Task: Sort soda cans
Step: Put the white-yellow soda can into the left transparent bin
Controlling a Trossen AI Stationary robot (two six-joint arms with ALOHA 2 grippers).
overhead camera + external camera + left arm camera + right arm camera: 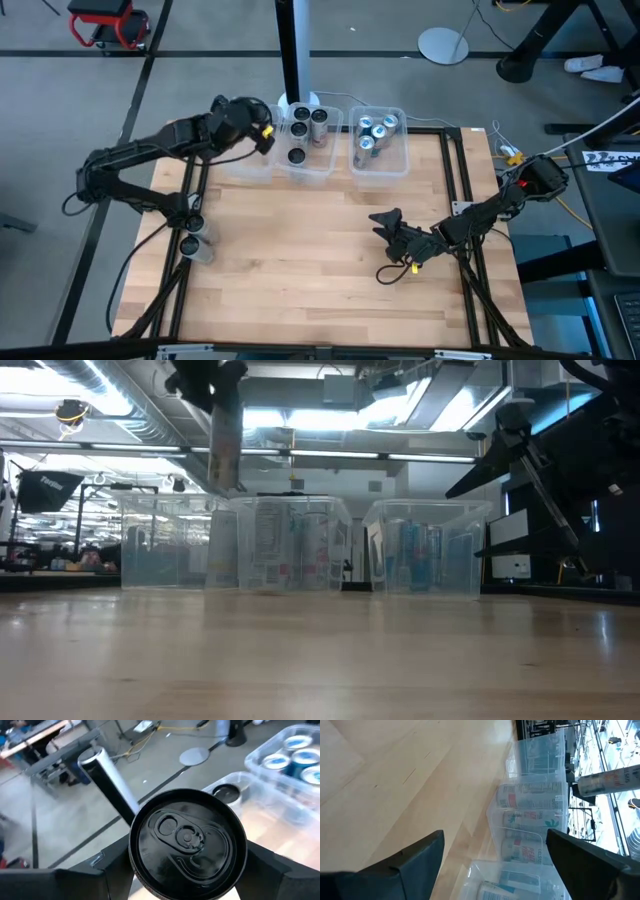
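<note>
held can (187, 845): dark-top soda can, clamped betw the left gripper (262, 133) fingers, raised well above table; low view shows it hanging upright (226, 435)
long axis: vertical, top facing the wrist cam
where: far-left of table, just left of the middle bin (305, 140), seems over the leftmost clear bin (245, 160) — can't tell exactly which one it's above
key relation: middle bin w/ other dark-top cans (298, 131) lies just right of held can; judged next move = short shift right if needed, then lower straight down
blue-top cans (372, 133): in right bin (380, 150), further right, not the match
left gripper state: partly spread, gripping the can's sides
right gripper (393, 228): near-right area of table, well apart from bins, fingers wide apart, nothing in them
nearer arm: left, already carrying
risk: can rim catching bin wall on descent
</note>
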